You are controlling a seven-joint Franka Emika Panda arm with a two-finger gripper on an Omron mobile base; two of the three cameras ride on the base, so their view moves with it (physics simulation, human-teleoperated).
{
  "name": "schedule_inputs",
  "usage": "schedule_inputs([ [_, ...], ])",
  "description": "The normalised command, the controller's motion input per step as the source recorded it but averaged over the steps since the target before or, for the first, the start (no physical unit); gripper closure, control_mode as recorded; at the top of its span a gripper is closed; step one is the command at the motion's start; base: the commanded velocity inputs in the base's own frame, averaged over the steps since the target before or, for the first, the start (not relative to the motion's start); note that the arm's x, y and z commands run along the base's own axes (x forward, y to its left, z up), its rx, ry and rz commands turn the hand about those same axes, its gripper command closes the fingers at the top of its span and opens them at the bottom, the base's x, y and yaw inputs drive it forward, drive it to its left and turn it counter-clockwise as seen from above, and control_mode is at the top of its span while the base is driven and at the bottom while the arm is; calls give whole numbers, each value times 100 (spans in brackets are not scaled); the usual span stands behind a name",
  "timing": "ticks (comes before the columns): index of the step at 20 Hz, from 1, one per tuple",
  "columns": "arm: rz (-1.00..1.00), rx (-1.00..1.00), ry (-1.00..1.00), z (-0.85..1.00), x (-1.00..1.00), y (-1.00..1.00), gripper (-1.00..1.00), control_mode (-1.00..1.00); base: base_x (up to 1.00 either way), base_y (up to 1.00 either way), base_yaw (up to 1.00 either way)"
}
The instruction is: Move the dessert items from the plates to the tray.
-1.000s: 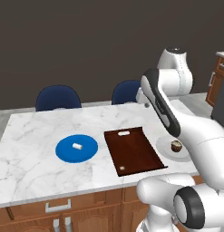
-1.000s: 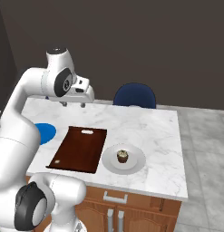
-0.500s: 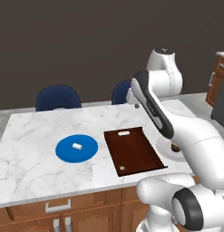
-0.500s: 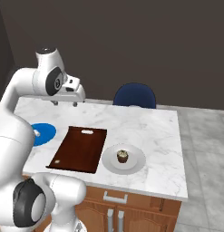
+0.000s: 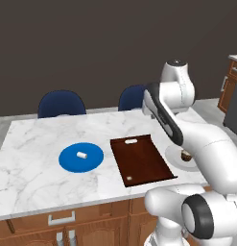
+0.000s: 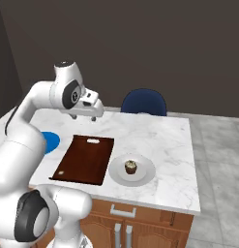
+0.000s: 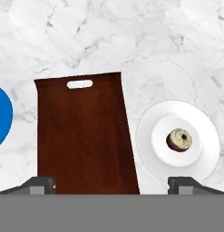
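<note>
You've got the jaws spread wide, holding nothing, w/ the tray (image 7: 81,136) at centre frame. Cupcake (image 7: 179,139) sits on white plate (image 7: 204,131), right; marshmallow (image 5: 81,155) on blue plate (image 5: 93,161), centre-left.

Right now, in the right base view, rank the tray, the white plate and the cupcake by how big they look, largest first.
1. The tray, the largest by a clear margin.
2. The white plate, smaller than the tray.
3. The cupcake, the smallest, sitting on that plate.
All three lie at a similar distance from the camera, so the order is safe.
</note>
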Motion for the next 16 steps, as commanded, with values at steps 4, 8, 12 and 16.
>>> schedule_inputs([
  [4,-15,0,8,-68,8,-58,-100,-100,0,0,0],
  [8,-15,0,10,-49,0,-53,-100,-100,0,0,0],
  [12,-10,0,5,-26,0,-35,-100,-100,0,0,0],
  [16,0,-5,0,-7,16,-38,-100,-100,0,0,0],
])
